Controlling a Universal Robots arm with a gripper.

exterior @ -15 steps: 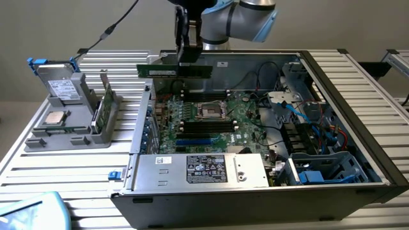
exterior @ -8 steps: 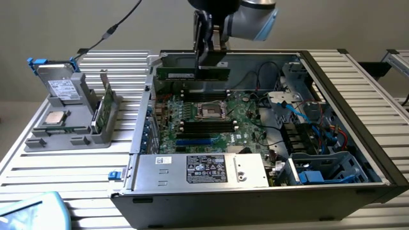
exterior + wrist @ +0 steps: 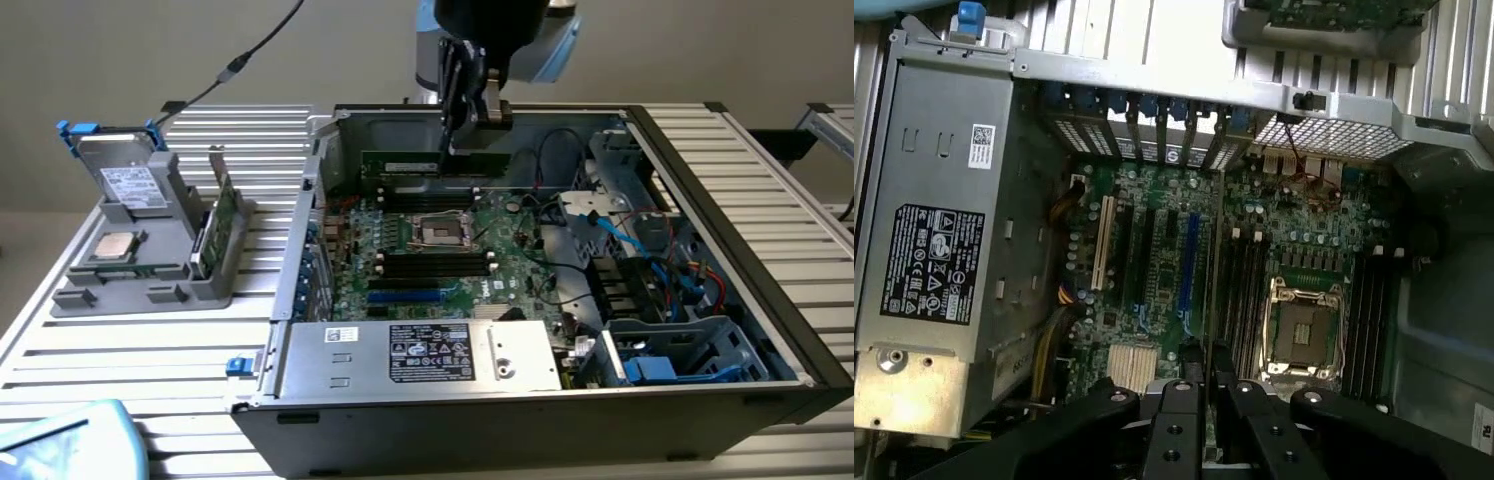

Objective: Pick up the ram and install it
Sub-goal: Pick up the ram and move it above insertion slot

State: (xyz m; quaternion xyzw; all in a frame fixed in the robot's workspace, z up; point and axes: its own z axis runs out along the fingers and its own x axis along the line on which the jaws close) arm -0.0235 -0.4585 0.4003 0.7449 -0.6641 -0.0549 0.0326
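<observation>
The grey stand (image 3: 147, 285) sits at the exterior view's left with a green card (image 3: 220, 215) upright in it. The open computer case (image 3: 747, 250) is at centre. The gripper (image 3: 470, 140) is clamped on the ram (image 3: 407, 162). The ram is a long, thin, dark greenish stick with a row of black chips, held level on its edge. It hangs over the far memory slots (image 3: 427, 187), beyond the CPU socket (image 3: 441, 228); contact cannot be told. In the wrist view the ram (image 3: 1212, 280) shows edge-on, a thin line running out from the gripper (image 3: 1209, 375).

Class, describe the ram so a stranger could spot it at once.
Start at the open computer case, then look to the robot's claw reaching into it. The ram is the long thin stick pinched in that claw over the motherboard, unlike the black memory slots fixed in the board.
</observation>
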